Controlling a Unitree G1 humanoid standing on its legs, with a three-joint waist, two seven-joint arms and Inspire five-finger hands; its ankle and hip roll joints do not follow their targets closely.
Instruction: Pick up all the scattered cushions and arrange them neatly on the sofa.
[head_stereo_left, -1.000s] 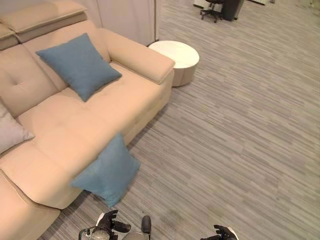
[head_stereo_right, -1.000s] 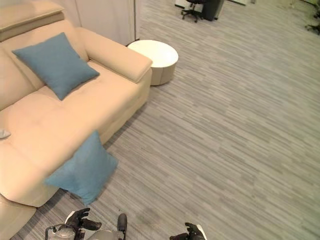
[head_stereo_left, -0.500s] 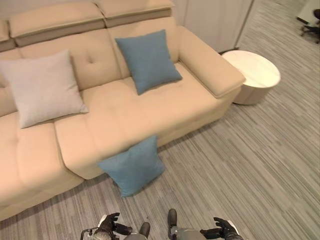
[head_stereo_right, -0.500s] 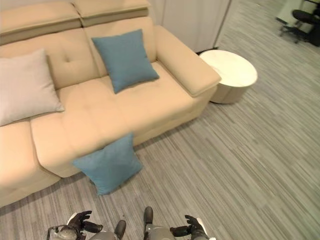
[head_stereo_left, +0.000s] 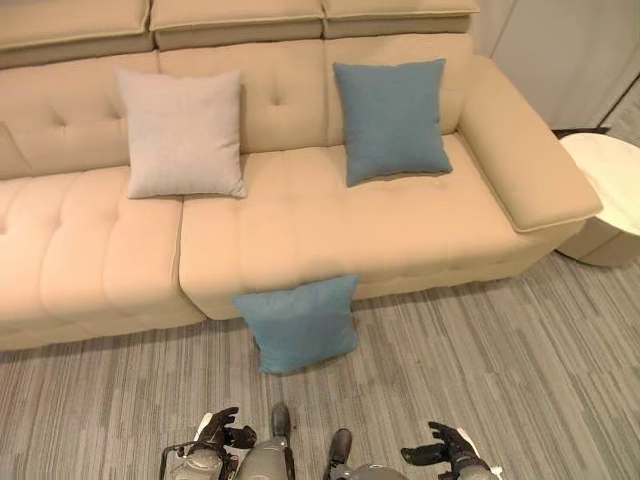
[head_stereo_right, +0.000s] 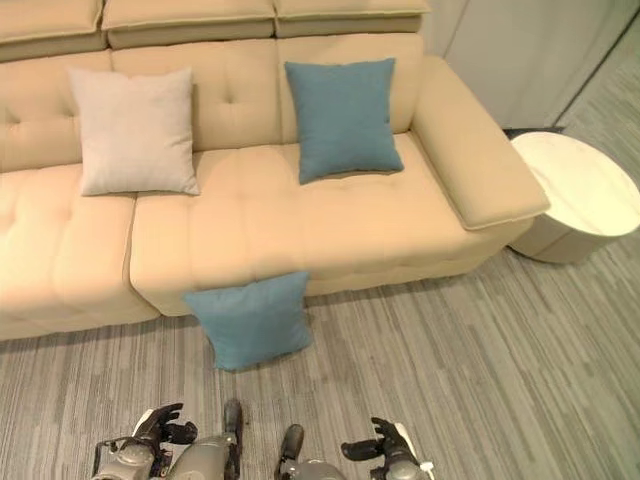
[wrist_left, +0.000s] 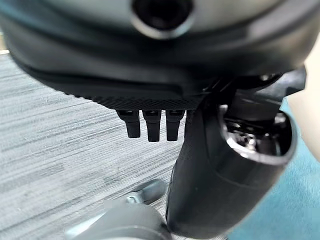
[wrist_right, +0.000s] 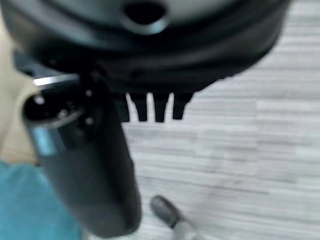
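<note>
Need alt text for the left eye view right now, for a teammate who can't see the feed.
A blue cushion leans on the floor against the front of a beige sofa, which holds a grey cushion and another blue cushion. Both robot hands, left and right, hang empty near the bottom edge.

Beige sofa (head_stereo_left: 300, 215), blue cushions (head_stereo_left: 298, 322), grey cushion (head_stereo_left: 180, 133).

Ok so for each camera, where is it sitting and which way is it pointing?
Left eye view: on the head, looking down at the beige sofa, the blue cushion on the floor leaning against its front, and both hands low in the picture.
Right eye view: beside it, same scene; round white table at the sofa's right end.
Left wrist view: on the left arm, along the left hand at the carpet.
Right wrist view: along the right hand at the carpet.
Shared: both wrist views catch blue fabric at one edge.
</note>
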